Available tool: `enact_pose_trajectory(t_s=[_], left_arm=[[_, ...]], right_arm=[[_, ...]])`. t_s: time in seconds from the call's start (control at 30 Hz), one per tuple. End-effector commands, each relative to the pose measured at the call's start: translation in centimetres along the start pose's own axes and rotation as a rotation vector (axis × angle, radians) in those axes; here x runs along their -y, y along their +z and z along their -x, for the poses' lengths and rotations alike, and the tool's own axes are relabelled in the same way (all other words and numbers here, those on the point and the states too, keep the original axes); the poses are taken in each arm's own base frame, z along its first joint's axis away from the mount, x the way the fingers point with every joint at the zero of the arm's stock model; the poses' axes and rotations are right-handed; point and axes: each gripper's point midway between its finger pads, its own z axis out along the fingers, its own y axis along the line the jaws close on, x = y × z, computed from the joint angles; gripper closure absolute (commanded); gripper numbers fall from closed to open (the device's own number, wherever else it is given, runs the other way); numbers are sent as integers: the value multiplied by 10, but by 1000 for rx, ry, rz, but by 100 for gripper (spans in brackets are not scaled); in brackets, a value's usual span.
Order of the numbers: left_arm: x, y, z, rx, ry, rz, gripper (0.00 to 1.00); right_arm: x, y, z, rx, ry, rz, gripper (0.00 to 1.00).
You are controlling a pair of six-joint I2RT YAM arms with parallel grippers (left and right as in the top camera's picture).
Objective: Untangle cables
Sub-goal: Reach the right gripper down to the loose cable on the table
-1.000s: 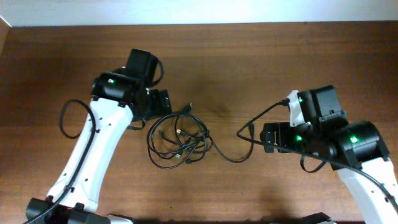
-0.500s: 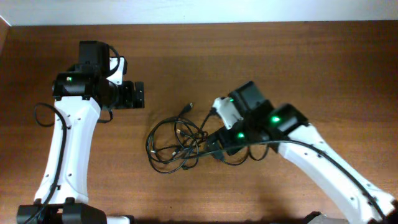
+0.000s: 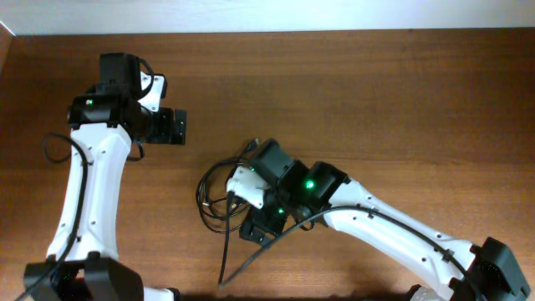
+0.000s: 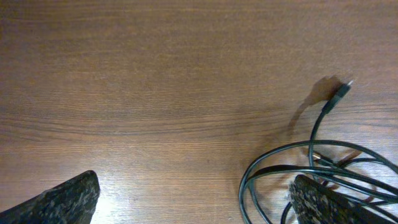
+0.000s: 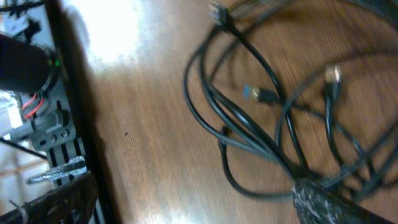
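Over the middle of the tabletop [image 3: 376, 92], the right hand [image 5: 193, 205] hangs above the cables [image 5: 245, 121], its two rough, dark, grainy fingers spread wide and gripping nothing. Strands run past one finger in the picture; whether they touch it I cannot tell. The cables [image 3: 219, 196] are thin, smooth black cords lying in loose overlapping loops, with small plug ends, one gold-tipped [image 5: 333, 74] and one showing blue [image 5: 252, 93]. The right arm's white links and black joints reach in from the lower right edge. Toward the far left, the left hand [image 3: 171, 127] points right with its fingers also parted and empty, apart from the loops [image 4: 323, 163]; a single plug end [image 4: 342, 90] lifts off the glossy brown wood with its fine grain.
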Motion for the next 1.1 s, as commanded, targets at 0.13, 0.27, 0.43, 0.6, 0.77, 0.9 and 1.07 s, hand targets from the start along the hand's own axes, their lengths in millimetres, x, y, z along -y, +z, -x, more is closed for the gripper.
enact_pose_trajectory(t_s=[0.13,0.27,0.43,0.6,0.77,0.9,1.07], left_arm=[[4,13,0,-30,23,-38,1],[4,13,0,-31,23,-38,1],[4,13,0,-31,23,-38,1],[4,13,0,-31,23,-38,1],[4,13,0,-31,23,-38,1],[4,13,0,-32,23,-34,1],[4,13,0,-32,24,-34,1]], right_arm=[[3,7,29,80,-301,-107,1],[17,46,30,56,-306,-99,1],[26,87,14,-10,-284,-70,0],[26,92,8,-31,-272,-56,16],[15,92,30,72,-282,0,14],[16,97,29,70,-288,1,12],[16,108,21,44,-266,29,44]])
